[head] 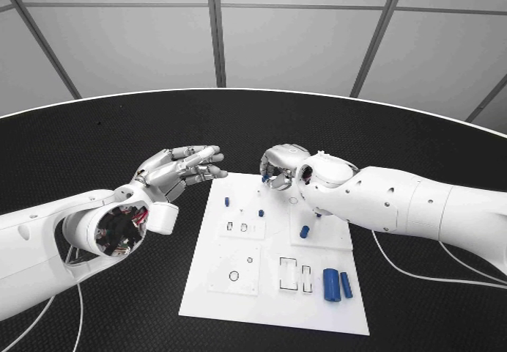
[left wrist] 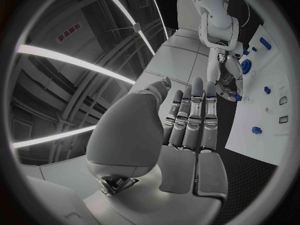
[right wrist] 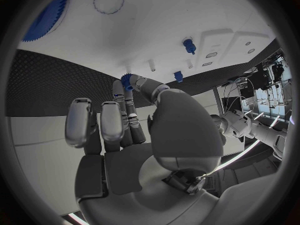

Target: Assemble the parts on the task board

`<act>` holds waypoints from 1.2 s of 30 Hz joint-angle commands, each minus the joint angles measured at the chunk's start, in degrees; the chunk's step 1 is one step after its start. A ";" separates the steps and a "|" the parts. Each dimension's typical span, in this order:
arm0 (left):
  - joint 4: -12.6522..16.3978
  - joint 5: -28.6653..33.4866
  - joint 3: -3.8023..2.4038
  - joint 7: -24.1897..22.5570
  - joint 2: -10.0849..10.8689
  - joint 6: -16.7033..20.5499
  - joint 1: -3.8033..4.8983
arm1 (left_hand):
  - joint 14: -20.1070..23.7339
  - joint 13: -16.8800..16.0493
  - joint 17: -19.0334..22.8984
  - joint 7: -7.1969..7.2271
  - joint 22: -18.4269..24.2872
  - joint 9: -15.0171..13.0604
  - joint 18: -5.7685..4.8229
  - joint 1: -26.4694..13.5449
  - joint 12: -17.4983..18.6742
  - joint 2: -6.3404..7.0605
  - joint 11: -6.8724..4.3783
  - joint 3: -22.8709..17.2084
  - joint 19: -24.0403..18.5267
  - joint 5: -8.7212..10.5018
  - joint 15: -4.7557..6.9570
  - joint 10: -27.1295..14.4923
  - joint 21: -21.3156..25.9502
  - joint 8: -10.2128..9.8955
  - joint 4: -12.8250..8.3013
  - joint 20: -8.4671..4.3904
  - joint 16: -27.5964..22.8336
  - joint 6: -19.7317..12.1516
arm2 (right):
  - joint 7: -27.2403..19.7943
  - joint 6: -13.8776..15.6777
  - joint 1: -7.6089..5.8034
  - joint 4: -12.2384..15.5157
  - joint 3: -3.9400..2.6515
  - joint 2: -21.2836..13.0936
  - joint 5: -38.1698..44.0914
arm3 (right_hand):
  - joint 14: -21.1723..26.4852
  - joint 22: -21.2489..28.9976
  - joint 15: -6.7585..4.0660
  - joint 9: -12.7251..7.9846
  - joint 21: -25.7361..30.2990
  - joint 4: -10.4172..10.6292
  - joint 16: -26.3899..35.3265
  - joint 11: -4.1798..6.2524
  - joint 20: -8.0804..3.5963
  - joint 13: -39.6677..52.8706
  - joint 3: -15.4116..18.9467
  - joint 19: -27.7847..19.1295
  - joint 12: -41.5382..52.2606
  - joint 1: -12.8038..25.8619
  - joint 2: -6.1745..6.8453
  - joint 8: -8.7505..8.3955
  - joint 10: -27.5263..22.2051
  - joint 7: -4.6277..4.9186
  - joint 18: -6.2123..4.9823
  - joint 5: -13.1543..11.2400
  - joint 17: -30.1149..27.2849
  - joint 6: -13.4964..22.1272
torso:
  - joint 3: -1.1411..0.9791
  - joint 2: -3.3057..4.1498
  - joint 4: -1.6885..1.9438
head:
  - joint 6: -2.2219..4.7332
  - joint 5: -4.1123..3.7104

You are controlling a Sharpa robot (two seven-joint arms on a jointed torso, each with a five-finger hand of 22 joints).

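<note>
The board [head: 277,293] lies in the middle of the table [head: 95,139]. Two cylinders [head: 337,284] lie side by side near its front right corner, and a small peg [head: 304,232] lies behind them. Two pegs [head: 226,202] stand toward the board's far left, near each other.

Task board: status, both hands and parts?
Left hand open, hovering off the task board. Right hand pinches a small blue gear above it. Two blue cylinders lie loose. Nothing blocking.
</note>
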State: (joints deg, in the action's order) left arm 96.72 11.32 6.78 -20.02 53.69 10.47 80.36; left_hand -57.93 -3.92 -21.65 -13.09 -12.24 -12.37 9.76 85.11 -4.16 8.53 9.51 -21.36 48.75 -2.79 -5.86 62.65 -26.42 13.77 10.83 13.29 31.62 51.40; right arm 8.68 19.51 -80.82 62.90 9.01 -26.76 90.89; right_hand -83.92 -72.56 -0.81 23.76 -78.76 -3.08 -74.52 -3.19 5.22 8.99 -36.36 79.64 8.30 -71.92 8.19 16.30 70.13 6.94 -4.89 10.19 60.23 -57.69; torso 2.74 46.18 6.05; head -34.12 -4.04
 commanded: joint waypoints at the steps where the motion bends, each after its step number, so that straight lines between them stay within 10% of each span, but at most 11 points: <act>1: 0.01 0.00 0.00 0.02 -0.05 -0.04 0.01 | 0.51 -0.04 -0.08 -0.09 -0.08 -0.06 0.58 -0.47 0.22 0.01 -0.09 -0.34 -0.52 -0.08 -0.01 -0.40 -0.24 -0.30 -0.02 0.05 0.25 -0.31 | -0.06 -0.11 0.00 -0.27 0.00 0.22 0.00 | -0.83 0.09 -0.38 0.05 -0.20 0.02 -0.20 -0.09 -0.28 0.08 0.23 0.14 -0.17 0.20 -0.39 0.18 0.07 -0.01 0.82 0.22 -0.05 0.02 | 0.06 0.04 0.06 | -0.16 0.08; 36: -0.06 -0.01 0.00 0.23 -0.03 -0.15 0.16 | 0.51 -0.04 -0.08 -0.09 -0.08 -0.06 0.58 -0.47 0.22 0.01 -0.09 -0.34 -0.52 -0.08 -0.01 -0.40 -0.24 -0.30 -0.02 0.05 0.25 -0.31 | -0.05 -1.25 0.03 -0.99 0.03 0.91 0.00 | -0.78 0.11 -0.31 0.09 -0.15 0.08 -0.16 -0.18 -0.25 0.10 0.25 0.10 -0.31 0.28 -0.45 0.08 -0.04 0.09 0.82 0.30 -0.18 0.24 | 0.12 -0.17 0.19 | -1.06 0.11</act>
State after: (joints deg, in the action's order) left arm 96.65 11.31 6.78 -19.79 53.67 10.32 80.52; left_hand -57.93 -3.92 -21.63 -13.09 -12.23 -12.35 9.76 85.11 -4.16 8.53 9.51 -21.36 48.75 -2.79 -5.86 62.64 -26.42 13.77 10.83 13.29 31.62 51.40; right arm 8.63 18.29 -80.79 61.90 9.04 -25.85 90.89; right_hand -83.92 -72.50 -0.80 23.81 -78.76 -3.08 -74.52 -3.19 5.22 9.03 -36.36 79.64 8.27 -71.85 8.27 16.20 70.13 7.05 -4.88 10.19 60.10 -57.39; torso 2.81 46.00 6.22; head -35.16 -3.91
